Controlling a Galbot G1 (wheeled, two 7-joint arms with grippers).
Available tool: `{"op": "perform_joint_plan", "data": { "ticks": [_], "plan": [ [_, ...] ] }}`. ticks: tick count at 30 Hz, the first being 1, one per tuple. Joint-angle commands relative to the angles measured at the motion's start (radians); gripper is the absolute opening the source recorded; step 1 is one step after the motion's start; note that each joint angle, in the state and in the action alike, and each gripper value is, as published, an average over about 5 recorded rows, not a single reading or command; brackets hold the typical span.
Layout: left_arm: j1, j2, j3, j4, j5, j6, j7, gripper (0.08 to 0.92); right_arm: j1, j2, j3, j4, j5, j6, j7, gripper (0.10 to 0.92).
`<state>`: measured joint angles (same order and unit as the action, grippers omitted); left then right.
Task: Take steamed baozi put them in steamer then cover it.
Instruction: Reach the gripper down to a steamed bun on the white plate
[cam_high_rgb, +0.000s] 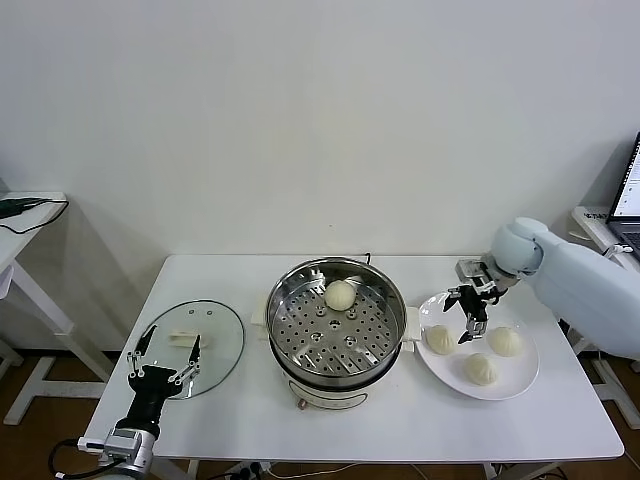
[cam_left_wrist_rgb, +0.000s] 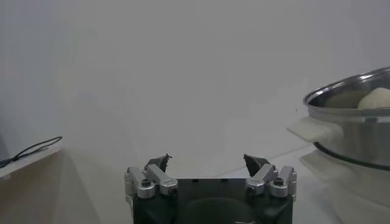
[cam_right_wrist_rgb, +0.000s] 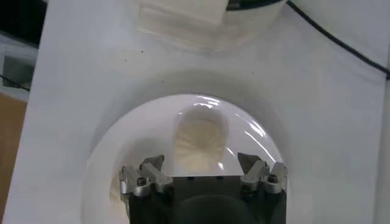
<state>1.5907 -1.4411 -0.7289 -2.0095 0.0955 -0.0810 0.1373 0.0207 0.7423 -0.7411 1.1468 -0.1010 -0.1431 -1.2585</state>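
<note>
The steamer (cam_high_rgb: 300, 330) stands mid-table with one baozi (cam_high_rgb: 340, 294) on its perforated tray. Three more baozi lie on a white plate (cam_high_rgb: 520, 383) to its right: one nearest the steamer (cam_high_rgb: 439, 339), one farther right (cam_high_rgb: 505, 340), one at the front (cam_high_rgb: 481, 369). My right gripper (cam_high_rgb: 469, 330) hangs open over the plate between the first two. In the right wrist view it (cam_right_wrist_rgb: 204, 163) is open with a baozi (cam_right_wrist_rgb: 198, 137) just beyond its fingertips. The cover (cam_high_rgb: 215, 330) lies flat on the table's left. My left gripper (cam_high_rgb: 168, 350) is open and empty at the cover's near edge.
The left wrist view shows the open left gripper (cam_left_wrist_rgb: 207, 161), the steamer's rim (cam_left_wrist_rgb: 350, 106) and the baozi (cam_left_wrist_rgb: 378, 97) inside it. A side table (cam_high_rgb: 25, 215) stands at the left, a laptop (cam_high_rgb: 628, 190) at the far right. A cable (cam_right_wrist_rgb: 341, 42) runs behind the steamer.
</note>
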Motion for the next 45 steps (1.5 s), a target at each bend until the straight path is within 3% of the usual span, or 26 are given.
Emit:
{"op": "perform_joint_plan", "data": {
  "ticks": [1, 29, 38, 45],
  "plan": [
    [-0.001, 0.000, 0.000, 0.006, 0.002, 0.001, 0.000, 0.823, -0.069, 0.027, 0.053, -0.041, -0.043, -0.017, 0.024, 0.823],
    [-0.005, -0.002, 0.001, 0.018, 0.006, -0.004, 0.002, 0.823, -0.107, 0.066, 0.077, -0.051, -0.098, -0.015, 0.064, 0.822],
    [-0.005, -0.005, 0.004, 0.020, 0.012, -0.007, 0.001, 0.823, -0.113, 0.061, 0.081, -0.046, -0.108, -0.014, 0.061, 0.683],
    [-0.004, -0.007, 0.004, 0.019, 0.016, -0.007, 0.001, 0.823, -0.114, 0.057, 0.089, -0.041, -0.108, -0.013, 0.060, 0.658]
  ]
}}
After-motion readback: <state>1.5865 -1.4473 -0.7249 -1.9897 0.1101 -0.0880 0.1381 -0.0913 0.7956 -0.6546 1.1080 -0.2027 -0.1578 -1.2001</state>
